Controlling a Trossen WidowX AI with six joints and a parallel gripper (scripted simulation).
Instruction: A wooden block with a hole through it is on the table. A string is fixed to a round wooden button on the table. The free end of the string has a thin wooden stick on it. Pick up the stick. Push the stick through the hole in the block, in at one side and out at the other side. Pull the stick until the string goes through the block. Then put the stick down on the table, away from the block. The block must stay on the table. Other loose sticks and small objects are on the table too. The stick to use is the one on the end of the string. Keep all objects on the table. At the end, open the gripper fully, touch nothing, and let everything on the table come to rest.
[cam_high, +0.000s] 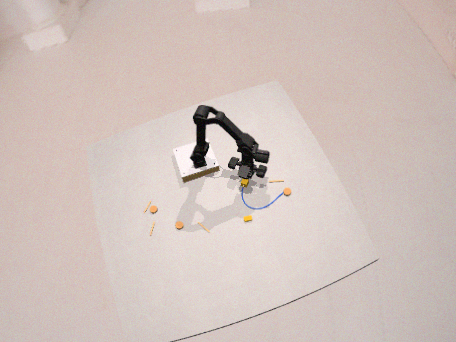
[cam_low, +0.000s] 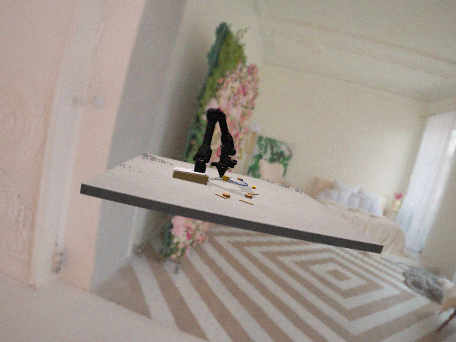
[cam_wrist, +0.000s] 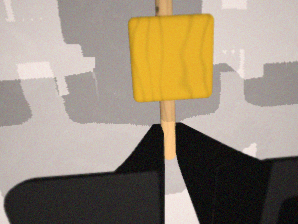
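Observation:
The yellow wooden block (cam_high: 244, 183) (cam_low: 226, 178) (cam_wrist: 171, 57) is on the table under the arm. The thin wooden stick (cam_wrist: 167, 111) runs through its hole and shows on both sides in the wrist view. My gripper (cam_wrist: 166, 131) is shut on the stick's near end, just beside the block; the fingertips do not appear to touch the block. The stick's far part leaves the wrist view at the top. The blue string (cam_high: 257, 208) curves from beside the block to its round orange button (cam_high: 287, 191). The string is not visible in the wrist view.
A loose stick (cam_high: 276, 181) lies near the string's button. A small yellow piece (cam_high: 248, 218) lies beyond the string's curve. Another loose stick (cam_high: 203, 227) and two orange buttons (cam_high: 179, 225) (cam_high: 153, 209) lie farther left, with two more sticks. The arm's white base (cam_high: 187, 162) stands behind.

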